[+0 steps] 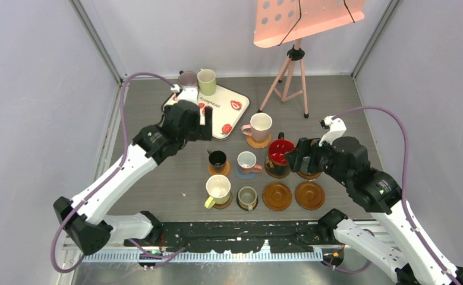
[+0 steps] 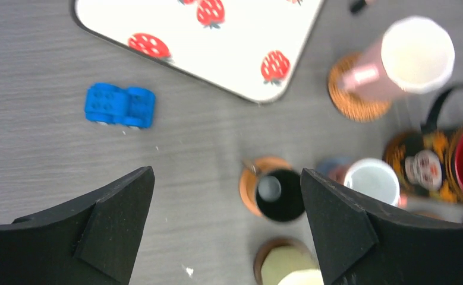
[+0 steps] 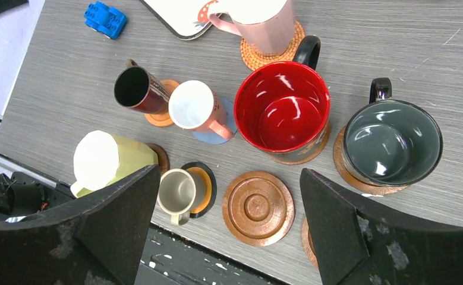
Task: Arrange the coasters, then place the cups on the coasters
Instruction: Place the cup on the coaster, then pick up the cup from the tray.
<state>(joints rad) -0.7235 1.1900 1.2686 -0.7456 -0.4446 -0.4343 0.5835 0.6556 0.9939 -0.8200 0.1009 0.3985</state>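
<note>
Mauve cup (image 1: 187, 78) and green cup (image 1: 207, 81) stand at the tray's (image 1: 236, 113) far corner, just beyond the left pincer (image 2: 226, 175), spread empty; right pincer (image 3: 229, 171), also spread, is farther.

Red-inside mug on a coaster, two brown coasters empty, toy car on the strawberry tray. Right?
Not quite: the toy car lies on the table beside the strawberry tray, not on it; the left wrist view shows it. The rest holds.

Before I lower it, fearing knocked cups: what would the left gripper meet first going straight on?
Likely bare table just left of the small black cup on its orange coaster; one finger of the open left gripper might clip that cup. Depth is unclear.
</note>
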